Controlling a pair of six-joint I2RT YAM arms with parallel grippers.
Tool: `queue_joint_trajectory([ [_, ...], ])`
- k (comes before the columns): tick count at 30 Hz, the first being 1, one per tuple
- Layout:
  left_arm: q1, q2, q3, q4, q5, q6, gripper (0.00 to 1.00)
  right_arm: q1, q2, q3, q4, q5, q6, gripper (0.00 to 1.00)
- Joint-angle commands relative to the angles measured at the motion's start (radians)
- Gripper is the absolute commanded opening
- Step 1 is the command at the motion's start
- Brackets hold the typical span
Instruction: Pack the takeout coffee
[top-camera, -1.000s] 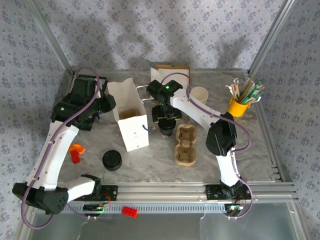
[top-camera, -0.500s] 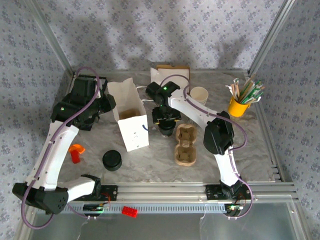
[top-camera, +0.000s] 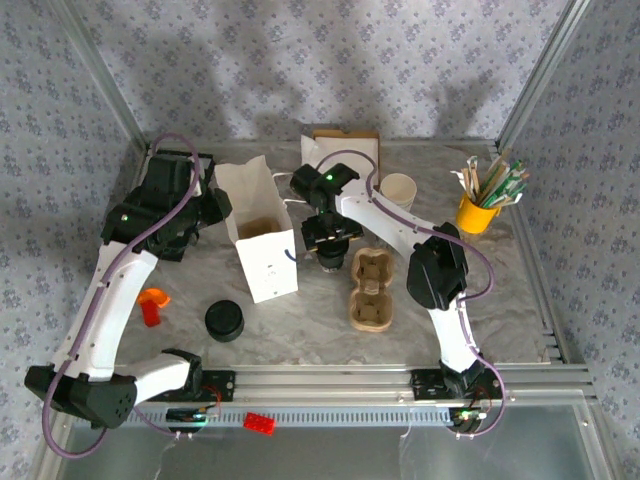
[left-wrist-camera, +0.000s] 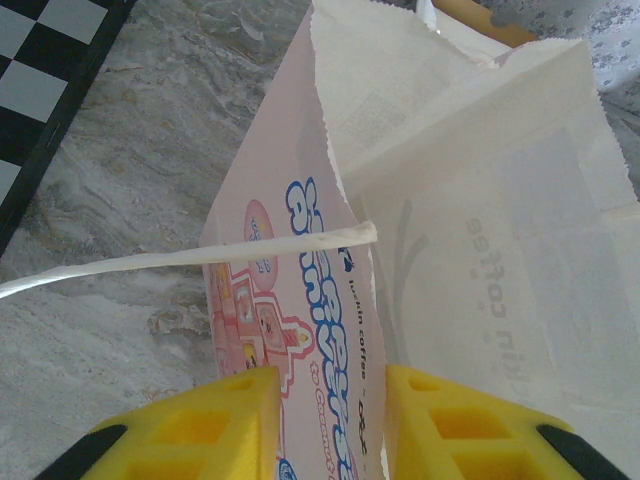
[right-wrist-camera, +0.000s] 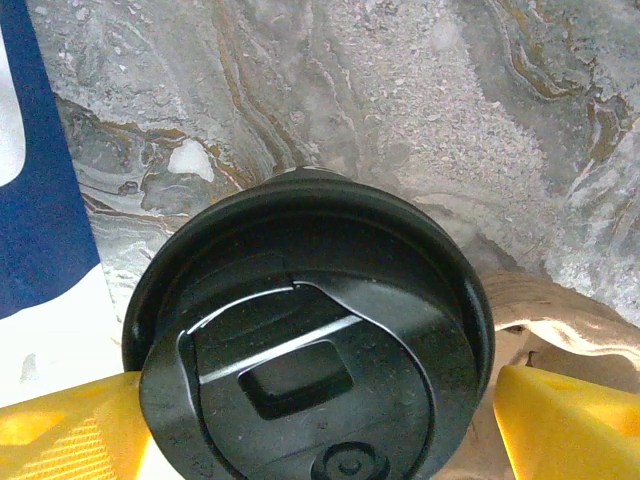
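Observation:
The takeout coffee (top-camera: 334, 263) stands upright on the table between the white paper bag (top-camera: 266, 250) and a cardboard cup carrier. Its round black lid (right-wrist-camera: 310, 360) is seen from above in the right wrist view. My right gripper (top-camera: 332, 238) hangs over it, open; its yellow fingers (right-wrist-camera: 70, 430) straddle the lid, and a thin gap shows at the right one. My left gripper (top-camera: 214, 206) is at the bag's left side. Its yellow fingers (left-wrist-camera: 200, 425) stand part open around the bag's pink printed side wall (left-wrist-camera: 300, 300), and the bag's mouth stands open.
The cardboard cup carrier (top-camera: 369, 290) lies right of the coffee. A squat stack of black lids (top-camera: 224, 320) sits near front left, with an orange object (top-camera: 152, 304) left of it. Lidless cream cups (top-camera: 398, 188) and a yellow holder of stirrers (top-camera: 480, 210) stand back right.
My right gripper has come down slightly over the cup, and its jaws stand a little wider. The left arm and the bag have not moved.

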Motion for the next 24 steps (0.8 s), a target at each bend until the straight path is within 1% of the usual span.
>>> queue_joint_trajectory([
  [1, 0.005, -0.015, 0.036, -0.020, -0.006, 0.013, 0.32, -0.004, -0.050, 0.008, 0.006, -0.004, -0.076, 0.90],
  [5, 0.006, -0.014, 0.038, -0.018, -0.007, 0.013, 0.32, -0.016, -0.079, -0.014, 0.027, -0.025, -0.123, 0.93],
  [9, 0.005, -0.011, 0.042, -0.023, -0.005, 0.012, 0.32, -0.022, -0.100, -0.024, 0.037, -0.049, -0.196, 0.94],
  [16, 0.005, -0.014, 0.044, -0.030, -0.011, 0.012, 0.32, -0.020, -0.147, -0.112, 0.111, -0.073, -0.377, 0.95],
  [19, 0.006, -0.016, 0.047, -0.032, -0.011, 0.011, 0.32, -0.027, -0.145, -0.125, 0.112, -0.088, -0.415, 0.95],
  [24, 0.005, -0.013, 0.048, -0.034, -0.012, 0.012, 0.32, -0.014, -0.122, -0.123, 0.112, -0.053, -0.431, 0.94],
])
